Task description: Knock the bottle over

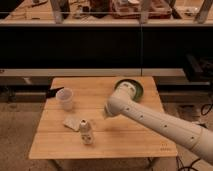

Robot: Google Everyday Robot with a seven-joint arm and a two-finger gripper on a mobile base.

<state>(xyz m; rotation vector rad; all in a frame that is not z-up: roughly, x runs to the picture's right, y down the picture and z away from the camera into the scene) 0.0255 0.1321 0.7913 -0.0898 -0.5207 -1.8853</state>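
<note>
The bottle (86, 132) is small and whitish with a pale label, standing upright on the wooden table (125, 142) near its front left. My gripper (105, 114) is at the end of the white arm, just right of the bottle and a little behind it, apart from it. The arm's wrist hides most of the gripper.
A clear plastic cup (65, 98) stands at the table's left. A flat whitish packet (72, 123) lies just left of the bottle. A green round dish (130, 89) sits at the back right, partly behind the arm. A dark shelf unit runs behind the table.
</note>
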